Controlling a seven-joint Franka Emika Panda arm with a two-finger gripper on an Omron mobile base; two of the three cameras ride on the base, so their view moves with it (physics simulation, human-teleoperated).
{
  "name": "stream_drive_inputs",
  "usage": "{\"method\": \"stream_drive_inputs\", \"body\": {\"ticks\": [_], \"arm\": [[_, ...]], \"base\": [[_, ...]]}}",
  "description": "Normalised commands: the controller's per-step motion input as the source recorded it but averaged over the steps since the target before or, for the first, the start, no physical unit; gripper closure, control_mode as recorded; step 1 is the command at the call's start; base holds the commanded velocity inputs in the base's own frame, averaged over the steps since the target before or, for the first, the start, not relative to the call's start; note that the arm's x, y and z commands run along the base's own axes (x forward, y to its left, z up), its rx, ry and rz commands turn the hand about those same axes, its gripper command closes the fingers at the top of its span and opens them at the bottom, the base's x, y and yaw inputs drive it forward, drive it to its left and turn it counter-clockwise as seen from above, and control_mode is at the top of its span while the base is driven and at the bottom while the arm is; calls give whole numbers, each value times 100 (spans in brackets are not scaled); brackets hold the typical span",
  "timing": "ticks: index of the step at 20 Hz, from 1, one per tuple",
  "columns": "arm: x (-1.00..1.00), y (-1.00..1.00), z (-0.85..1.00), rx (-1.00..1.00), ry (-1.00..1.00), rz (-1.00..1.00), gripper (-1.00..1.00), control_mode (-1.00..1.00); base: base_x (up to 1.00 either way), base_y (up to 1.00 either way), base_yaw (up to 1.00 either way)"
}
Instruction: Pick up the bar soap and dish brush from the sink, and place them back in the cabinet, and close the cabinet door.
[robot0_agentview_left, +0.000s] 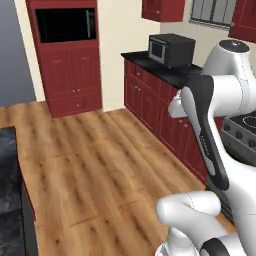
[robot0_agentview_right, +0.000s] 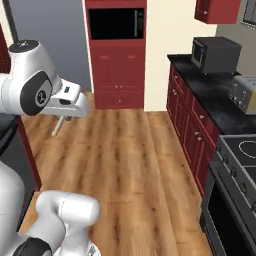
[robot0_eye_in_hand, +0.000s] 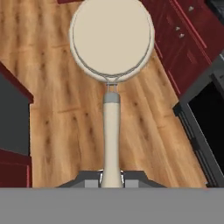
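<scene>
My gripper (robot0_eye_in_hand: 111, 176) is shut on the thin wooden handle of the dish brush (robot0_eye_in_hand: 111, 41). In the hand view the beige round head points away from the hand, out over the wooden floor. In the right base view the dish brush (robot0_agentview_right: 58, 125) hangs as a pale stick below the white hand, with the gripper (robot0_agentview_right: 63, 118) at the left, high above the floor. The bar soap and the sink are out of view. Red wall units (robot0_agentview_left: 162, 10) hang at the top; I cannot tell whether one is the task's cabinet.
A black stone counter (robot0_agentview_right: 220, 97) runs along the right wall over red drawers (robot0_agentview_left: 150, 95), with a microwave (robot0_agentview_left: 171, 49) and a toaster (robot0_agentview_right: 244, 93) on it. A stove (robot0_agentview_right: 240, 160) follows it. A red oven tower (robot0_agentview_left: 67, 55) stands at the back. A dark marbled counter edge (robot0_agentview_left: 9, 170) lies at the left.
</scene>
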Motion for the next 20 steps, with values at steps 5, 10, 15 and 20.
{"method": "stream_drive_inputs", "body": {"ticks": [5,10,15,20], "arm": [[0,0,0,0,0,0,100,100],[0,0,0,0,0,0,100,100],[0,0,0,0,0,0,100,100],[0,0,0,0,0,0,100,100]], "base": [[0,0,-56],[0,0,-56],[0,0,-55],[0,0,-54]]}}
